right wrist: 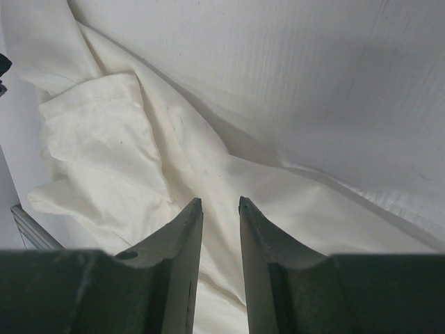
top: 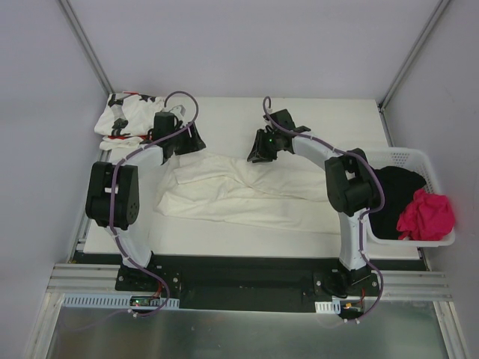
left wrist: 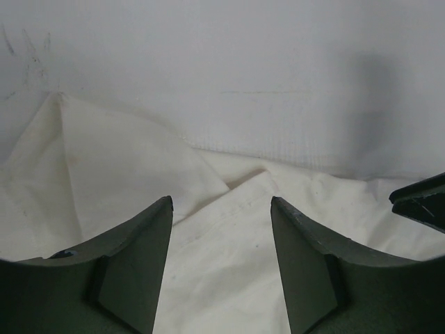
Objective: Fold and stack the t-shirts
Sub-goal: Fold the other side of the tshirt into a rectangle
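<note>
As cream t-shirt (top: 239, 196) lies central, basket (top: 406, 155) flanks right.

One cream-white t-shirt (top: 239, 193), one star-print t-shirt (top: 129, 116), one basket (top: 410, 157), one black garment (top: 393, 194), one pink garment (top: 426, 215), two robot arms (top: 112, 196) (top: 352, 187)

Top view: the left arm (top: 112, 191) covers the star-print shirt (top: 127, 114) at its 3 o'clock edge. The left gripper (top: 194, 142) and right gripper (top: 258, 155) overlie the 12 o'clock edge of the cream shirt (top: 239, 196); their jaw gaps are too small to read there. The right arm (top: 352, 183) hides the 9 o'clock wall of the basket (top: 416, 156). Inside it, the black cloth (top: 393, 193) and pink cloth (top: 426, 215) are of indeterminate garment type. Left wrist view: a dark part (left wrist: 421, 202) at 3 o'clock, cut by the frame edge, is unidentified.
</note>
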Robot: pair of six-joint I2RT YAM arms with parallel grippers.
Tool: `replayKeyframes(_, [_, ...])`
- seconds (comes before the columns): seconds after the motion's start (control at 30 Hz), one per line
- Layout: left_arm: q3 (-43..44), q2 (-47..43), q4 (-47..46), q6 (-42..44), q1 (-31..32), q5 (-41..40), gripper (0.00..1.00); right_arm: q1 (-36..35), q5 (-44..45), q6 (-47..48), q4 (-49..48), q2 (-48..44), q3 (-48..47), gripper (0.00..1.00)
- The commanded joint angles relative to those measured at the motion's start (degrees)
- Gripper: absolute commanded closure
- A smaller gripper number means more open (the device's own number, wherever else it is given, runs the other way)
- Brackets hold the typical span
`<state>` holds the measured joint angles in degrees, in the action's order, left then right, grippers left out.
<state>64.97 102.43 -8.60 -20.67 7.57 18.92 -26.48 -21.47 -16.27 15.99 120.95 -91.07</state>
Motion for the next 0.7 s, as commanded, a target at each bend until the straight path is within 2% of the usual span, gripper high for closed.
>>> replayKeyframes(0.0, [2.09,-2.06,5.87,3.70,0.43,-7.73,0.39,0.29,-1.81,0.37,1.41,-2.03,-1.39,0.69])
replayKeyframes(0.07, [2.70,-2.33,7.62,5.46,0.16,-11.96,0.38,0.46,-2.17,0.19,0.80,-2.20,-0.35,0.69])
replayKeyframes(0.33, [6.66,0.92,9.48,6.08,-2.39,-16.98,0.37,2.13,-2.61,-0.95,-1.75,-5.45,5.28,0.69])
replayKeyframes(0.67, [10.00,5.32,10.44,6.25,-2.83,-15.93,0.39,4.24,-2.78,-1.57,-2.98,-8.27,8.54,0.69])
